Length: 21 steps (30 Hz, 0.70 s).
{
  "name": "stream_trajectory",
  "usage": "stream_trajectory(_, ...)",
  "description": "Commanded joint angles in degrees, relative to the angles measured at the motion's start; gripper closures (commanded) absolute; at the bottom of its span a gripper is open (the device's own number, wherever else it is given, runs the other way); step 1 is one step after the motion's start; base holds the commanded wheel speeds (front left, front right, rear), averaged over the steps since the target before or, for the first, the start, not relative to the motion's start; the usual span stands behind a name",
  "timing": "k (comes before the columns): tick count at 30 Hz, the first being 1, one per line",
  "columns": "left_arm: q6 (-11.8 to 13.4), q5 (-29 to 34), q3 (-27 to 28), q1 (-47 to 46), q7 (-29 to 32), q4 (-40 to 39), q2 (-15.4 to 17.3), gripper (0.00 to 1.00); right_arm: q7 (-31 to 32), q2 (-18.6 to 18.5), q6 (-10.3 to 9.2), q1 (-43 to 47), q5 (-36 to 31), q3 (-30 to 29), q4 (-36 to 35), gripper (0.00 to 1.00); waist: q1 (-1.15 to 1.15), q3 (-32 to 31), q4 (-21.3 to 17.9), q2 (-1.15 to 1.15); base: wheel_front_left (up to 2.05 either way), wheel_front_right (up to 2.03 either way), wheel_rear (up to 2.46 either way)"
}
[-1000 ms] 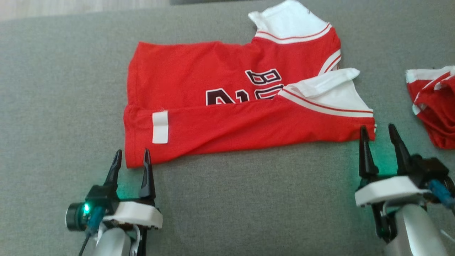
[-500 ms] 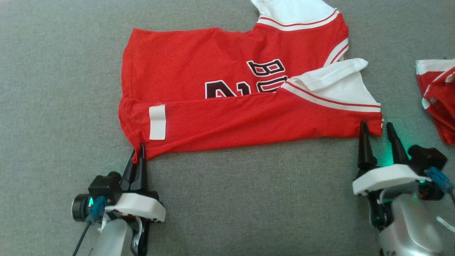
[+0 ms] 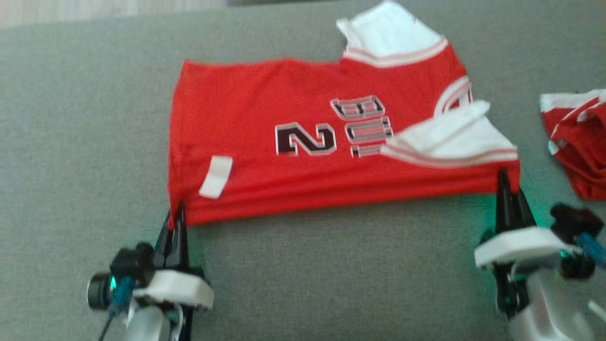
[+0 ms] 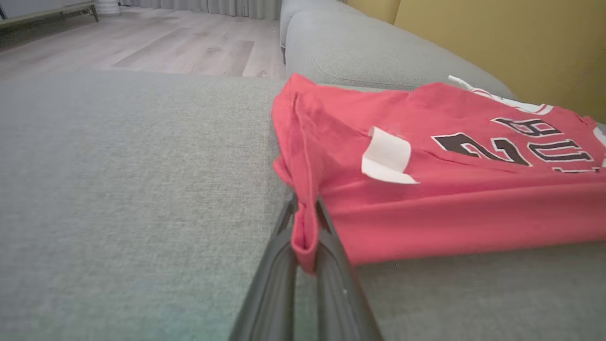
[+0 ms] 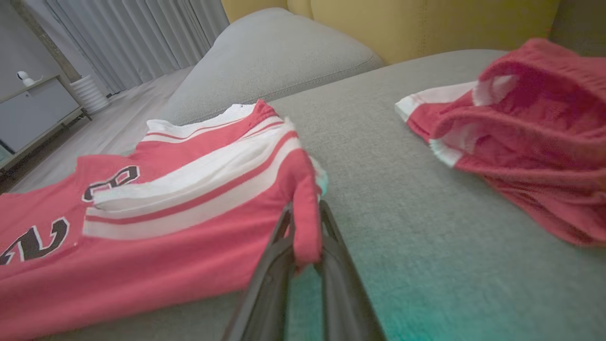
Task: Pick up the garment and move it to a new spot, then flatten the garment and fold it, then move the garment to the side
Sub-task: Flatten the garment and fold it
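Red cloth with white trim makes up the garment point(image 3: 284, 104), which is seen in the head view spread across a grey upholstered surface point(image 3: 331, 274). Its near hem corner is pinched at the tips of the left gripper point(image 3: 176, 215), whose two fingers are pressed together on the fabric. A white label point(image 3: 215, 176) lies just beyond those tips, slightly to their right. The other near corner, below a white striped sleeve point(image 3: 454, 142), is clamped in the same way by the right gripper point(image 3: 509, 184). The near edge is drawn out in a line between the two claws. A second garment point(image 3: 577, 147), red and white and bunched up, lies to the right of the right gripper, apart from it.

From the left wrist, a narrow fold of red hem is seen held between the dark fingers point(image 4: 338, 279). The label and dark numerals point(image 4: 478, 148) are spread ahead and to the right of the claw; a grey cushion point(image 4: 369, 52) and wood floor point(image 4: 165, 42) are seen beyond.

From the right wrist, the red corner is gripped between that claw's fingers point(image 5: 343, 284). The garment stretches ahead and to their left, and the second garment is heaped ahead and to their right.
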Motion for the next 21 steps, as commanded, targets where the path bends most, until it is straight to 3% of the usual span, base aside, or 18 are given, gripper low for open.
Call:
stream_trajectory(1,0.7,1.5,2.9,2.6,-0.3,-2.3,0.8,1.00,-0.2,-0.3,-0.05,3.2,0.7,0.2,-2.7,1.00,-0.01,-3.3,0.0,0.00,0.00,0.00,0.00)
stream_trajectory(8,0.7,1.6,2.2,10.8,-0.3,-3.6,0.8,1.00,-0.2,-1.3,-0.05,13.2,3.0,1.0,-5.6,1.00,-0.01,-7.9,0.3,0.00,0.00,0.00,0.00)
stream_trajectory(9,0.8,1.3,2.0,10.9,-0.3,-3.8,0.8,0.78,-0.2,-1.3,-0.05,13.6,3.2,0.8,-5.9,0.66,-0.01,-7.8,0.3,0.00,0.00,0.00,0.00)
stream_trajectory(10,1.0,1.1,1.7,10.7,-0.3,-4.2,0.8,0.16,-0.2,-1.2,-0.05,13.8,3.4,0.8,-6.2,0.00,-0.01,-7.5,0.3,0.00,0.00,0.00,0.00)
stream_trajectory(11,1.2,0.9,1.4,10.3,-0.3,-4.6,0.8,0.00,-0.2,-1.2,-0.05,13.6,3.3,0.7,-6.7,0.00,-0.01,-7.0,0.4,0.00,0.00,0.00,0.00)
stream_trajectory(17,0.3,1.9,2.1,3.5,-0.3,-6.6,1.6,0.00,-0.2,-1.5,-0.05,9.9,1.2,1.2,-9.8,0.00,-0.01,-3.5,0.5,0.00,0.00,0.00,0.00)
stream_trajectory(21,-2.6,2.9,0.8,-7.7,1.7,-2.2,6.1,0.00,0.6,-2.1,-0.05,4.6,-0.3,2.8,-11.0,0.00,-0.01,-0.5,0.6,0.00,0.00,0.00,0.00)
